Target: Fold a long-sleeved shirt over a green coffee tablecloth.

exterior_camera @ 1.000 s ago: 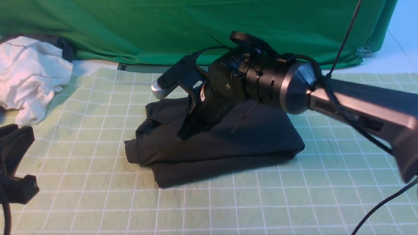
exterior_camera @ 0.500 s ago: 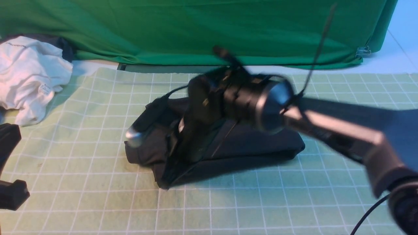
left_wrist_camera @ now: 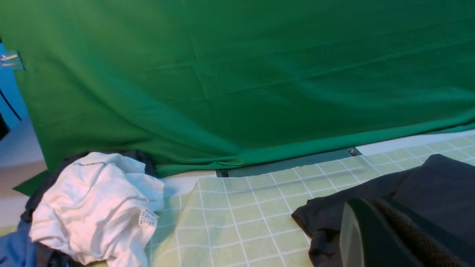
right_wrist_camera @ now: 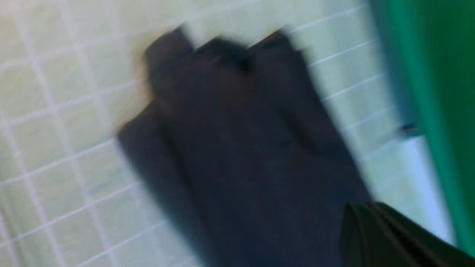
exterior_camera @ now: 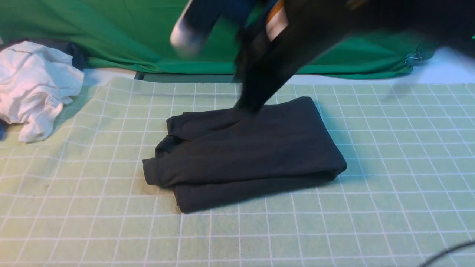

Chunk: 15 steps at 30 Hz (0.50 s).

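The long-sleeved shirt lies folded into a compact black bundle in the middle of the green coffee tablecloth, a cuff sticking out at its left. My right gripper hangs blurred above the shirt's far edge, its fingers tapering together and holding nothing. In the right wrist view the shirt lies below the shut gripper. The left gripper is out of the front view. In its own wrist view the left gripper looks shut and empty, beside the shirt on the grid cloth.
A crumpled white garment with a printed tag lies at the far left, over darker and blue cloth. A plain deep-green backdrop hangs along the back edge. A cable crosses the front right corner.
The right arm has swung off the shirt and risen fast toward the back. The left gripper has left the lower left of the front view. The shirt lies as it did, now uncovered.
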Available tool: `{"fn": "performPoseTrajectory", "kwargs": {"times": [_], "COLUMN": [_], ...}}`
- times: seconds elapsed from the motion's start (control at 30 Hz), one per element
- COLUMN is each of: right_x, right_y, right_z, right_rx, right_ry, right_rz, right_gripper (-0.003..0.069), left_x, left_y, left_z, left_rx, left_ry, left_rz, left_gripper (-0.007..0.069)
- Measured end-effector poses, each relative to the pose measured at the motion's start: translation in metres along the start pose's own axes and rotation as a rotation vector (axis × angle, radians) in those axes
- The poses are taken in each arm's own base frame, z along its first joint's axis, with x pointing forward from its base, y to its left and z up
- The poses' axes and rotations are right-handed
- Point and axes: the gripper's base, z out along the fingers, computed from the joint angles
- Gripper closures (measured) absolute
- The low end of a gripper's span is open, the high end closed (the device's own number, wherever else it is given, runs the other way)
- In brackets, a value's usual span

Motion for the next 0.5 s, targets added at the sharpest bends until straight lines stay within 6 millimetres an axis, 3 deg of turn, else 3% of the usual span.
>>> {"fn": "performPoseTrajectory", "kwargs": {"times": [0.1,0.13,0.17,0.23,0.27,0.4,0.5], "right_x": [0.010,0.011,0.021,0.044,0.047,0.095,0.128], "right_y": [-0.019,-0.020,-0.024,-0.021,-0.020,0.006,0.032], "right_z": [-0.072,-0.071,-0.097,-0.121,-0.127,-0.131,-0.113], "right_rx": [0.105,0.106,0.147,0.187,0.194,0.213,0.175], "right_ry": [-0.098,-0.094,-0.124,-0.137,-0.147,-0.198,-0.244], "right_rz": [0.055,0.057,0.085,0.126,0.129,0.180,0.250], "right_gripper": [0.0648,0.0648,0.0648,0.0648,0.0648,0.0648,0.0648], "left_x": [0.000,0.000,0.000,0.000,0.000,0.000,0.000], "left_y": [0.000,0.000,0.000,0.000,0.000,0.000,0.000], "left_z": [-0.002,-0.002,-0.002,-0.002,-0.002,-0.002,-0.002], "left_rx": [-0.002,-0.002,-0.002,-0.002,-0.002,-0.003,-0.003], "left_ry": [-0.005,-0.005,-0.002,0.000,0.000,0.000,0.000], "left_rz": [0.006,0.006,0.006,0.007,0.007,0.010,0.010], "left_gripper": [0.0661,0.0661,0.0661,0.0661,0.0661,0.0661,0.0661]}}
